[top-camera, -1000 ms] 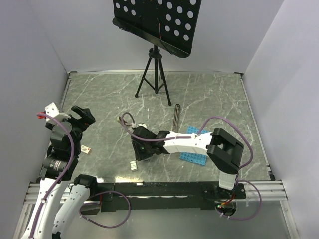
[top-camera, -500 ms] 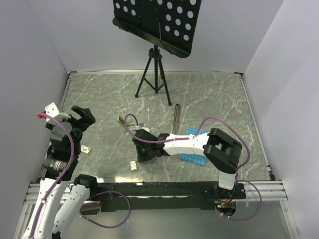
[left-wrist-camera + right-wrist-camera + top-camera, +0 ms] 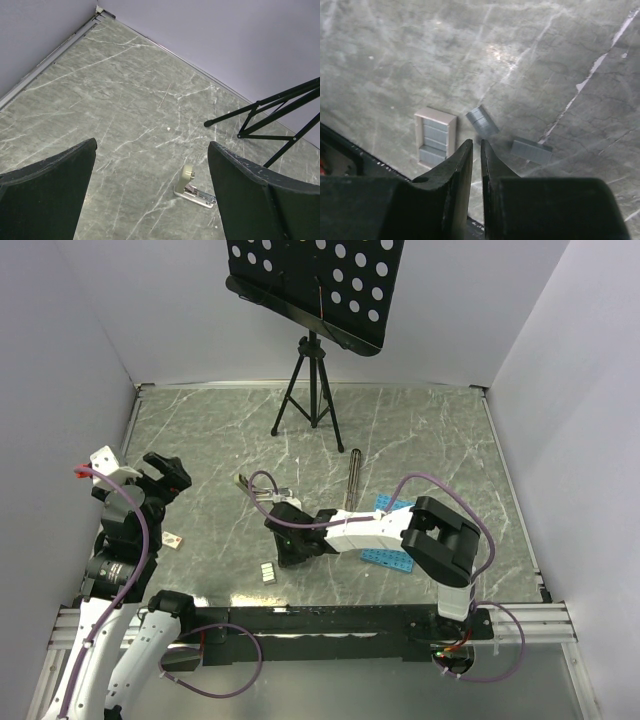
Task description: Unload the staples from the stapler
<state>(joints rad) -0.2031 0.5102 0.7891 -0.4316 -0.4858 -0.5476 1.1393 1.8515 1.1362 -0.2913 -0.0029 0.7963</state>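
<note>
The stapler (image 3: 194,190), slim and silvery-cream, lies opened in a V on the marble table (image 3: 420,440), with the stapler (image 3: 250,485) just behind my right arm's purple cable. Two grey strips of staples (image 3: 482,120) lie loose on the table just past my right gripper (image 3: 476,143). Its jaws are shut with only a thin slit and nothing between them. Beside the strips sits a small cream holder (image 3: 436,136) with more strips. My right gripper (image 3: 284,552) points down near the front edge. My left gripper (image 3: 152,145) hangs open, high over the table's left side, empty.
A blue perforated tray (image 3: 392,552) lies partly under my right arm. A thin dark bar (image 3: 352,475) rests mid-table. A music stand's tripod (image 3: 312,400) stands at the back. A small box (image 3: 174,539) lies near my left arm. The black front rail (image 3: 330,618) runs close in front of the staples.
My right gripper's jaws have closed from partly open to shut, and the arm has shifted slightly left and down. The left arm has not moved.
</note>
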